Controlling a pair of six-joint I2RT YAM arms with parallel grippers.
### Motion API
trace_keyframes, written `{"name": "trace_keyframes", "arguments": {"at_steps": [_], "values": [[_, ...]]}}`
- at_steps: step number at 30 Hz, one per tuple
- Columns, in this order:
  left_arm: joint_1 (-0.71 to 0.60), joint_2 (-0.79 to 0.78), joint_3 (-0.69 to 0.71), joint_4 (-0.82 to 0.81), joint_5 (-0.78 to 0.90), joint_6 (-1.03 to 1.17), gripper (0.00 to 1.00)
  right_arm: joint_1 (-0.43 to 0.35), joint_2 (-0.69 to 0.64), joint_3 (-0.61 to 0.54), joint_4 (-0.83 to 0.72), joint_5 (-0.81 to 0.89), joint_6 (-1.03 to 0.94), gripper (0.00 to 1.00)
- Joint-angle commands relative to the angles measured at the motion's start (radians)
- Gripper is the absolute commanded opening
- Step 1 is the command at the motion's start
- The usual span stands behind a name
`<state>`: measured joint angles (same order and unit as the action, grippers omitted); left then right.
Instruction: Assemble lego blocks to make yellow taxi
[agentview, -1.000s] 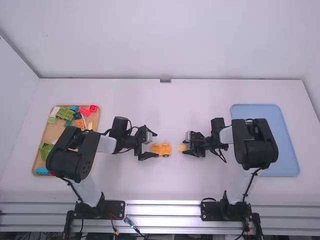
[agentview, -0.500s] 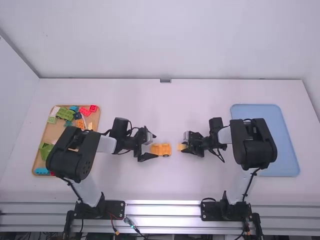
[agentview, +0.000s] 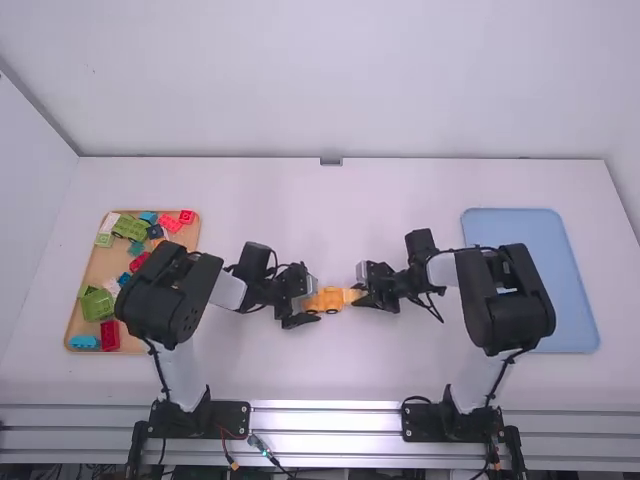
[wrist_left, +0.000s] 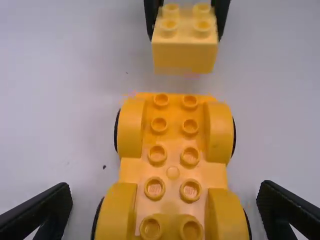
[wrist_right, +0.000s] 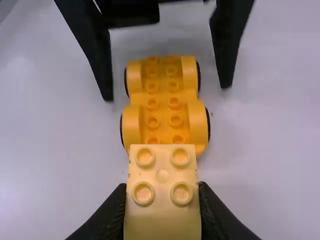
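The left gripper (wrist_left: 165, 200) is gaping, empty, astride the wheeled base (wrist_left: 173, 167); the right gripper (wrist_right: 162, 190) is pinching an unattached yellow block (wrist_right: 162, 220); the taxi's body is seemingly awaiting assembly.

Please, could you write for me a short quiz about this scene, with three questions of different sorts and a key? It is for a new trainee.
1. Where do the loose blocks lie?
a) in the blue tray
b) in the brown tray
c) under the car base

2. True or false: the left gripper is open, with one finger on each side of the yellow car base.

3. Fill in: the pale yellow block held by the right gripper has ____ studs on top.

Key: 1 b; 2 true; 3 four
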<state>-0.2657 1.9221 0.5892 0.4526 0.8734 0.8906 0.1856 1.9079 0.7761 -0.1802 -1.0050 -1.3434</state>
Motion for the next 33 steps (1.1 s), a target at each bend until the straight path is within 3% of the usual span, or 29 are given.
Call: {"name": "trace_keyframes", "arguments": {"at_steps": [1, 7, 11, 33], "values": [[-0.003, 0.016, -0.005, 0.001, 0.008, 0.015, 0.98, 0.025, -0.017, 0.017, 0.008, -0.041, -0.006, 0.24], [-0.002, 0.018, -0.005, 0.0, 0.008, 0.025, 0.64, 0.091, -0.017, 0.015, 0.116, -0.003, 0.124, 0.24], [-0.003, 0.018, -0.005, 0.001, 0.008, 0.024, 0.59, 0.135, -0.017, 0.016, 0.14, 0.043, 0.143, 0.24], [-0.003, 0.018, -0.005, 0.001, 0.008, 0.018, 0.61, 0.175, -0.017, 0.015, 0.18, 0.135, 0.222, 0.25]]}}
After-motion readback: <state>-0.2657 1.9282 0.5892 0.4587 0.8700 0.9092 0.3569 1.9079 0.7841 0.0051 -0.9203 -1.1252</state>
